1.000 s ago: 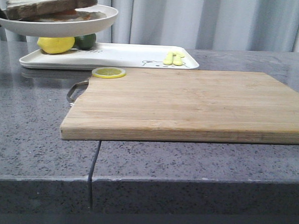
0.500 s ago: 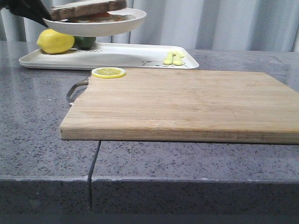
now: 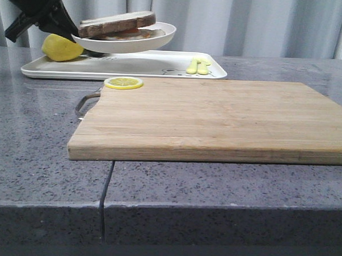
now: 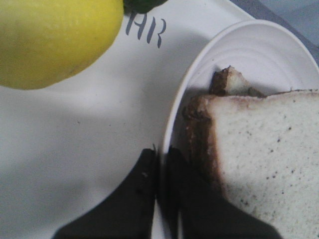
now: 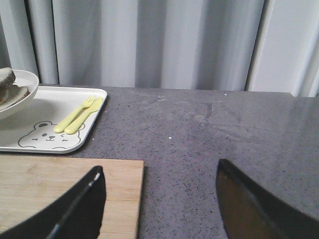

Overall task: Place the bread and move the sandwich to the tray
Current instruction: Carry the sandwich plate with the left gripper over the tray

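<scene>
The left gripper [image 4: 160,169], jaws clamped on the plate [image 3: 158,39] rim, holds the sandwich [image 3: 117,23] above the tray [image 3: 139,66] near its left end. Setting down remains. The right gripper [image 5: 159,199] hangs open, empty.

tray text: dark letters "AR" printed on the tray [image 4: 75,144] floor, just beside the lemon [image 4: 50,40] & near the plate [image 4: 199,79] rim; start of word cut off by the lemon, rest not readable
tray sign: bear face drawing [image 5: 44,135], near the tray's front edge, beside the yellow cutlery [image 5: 79,114]; no letters w/ it
cutting board [image 3: 217,118]: no text readable
</scene>
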You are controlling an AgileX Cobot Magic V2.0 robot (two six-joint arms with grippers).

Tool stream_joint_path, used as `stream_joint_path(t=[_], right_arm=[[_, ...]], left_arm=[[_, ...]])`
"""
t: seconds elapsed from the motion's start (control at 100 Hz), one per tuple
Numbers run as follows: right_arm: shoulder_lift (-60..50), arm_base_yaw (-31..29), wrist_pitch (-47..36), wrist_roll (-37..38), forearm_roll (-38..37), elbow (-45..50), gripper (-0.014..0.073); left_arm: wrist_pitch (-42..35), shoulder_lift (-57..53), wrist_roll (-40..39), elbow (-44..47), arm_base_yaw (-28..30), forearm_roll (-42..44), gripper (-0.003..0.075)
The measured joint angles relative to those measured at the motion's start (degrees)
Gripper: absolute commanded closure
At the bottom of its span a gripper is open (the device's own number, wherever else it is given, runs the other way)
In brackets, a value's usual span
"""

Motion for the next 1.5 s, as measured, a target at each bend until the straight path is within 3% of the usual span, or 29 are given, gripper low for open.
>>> stream_joint_path(t=[1.5], right_arm=[[0.0,0.0,-1.1,0.0,0.0,0.0,0.0116]], left_arm=[[-3.1,3.7,-2.5,-1.7,-1.1,2.1,0.0740]])
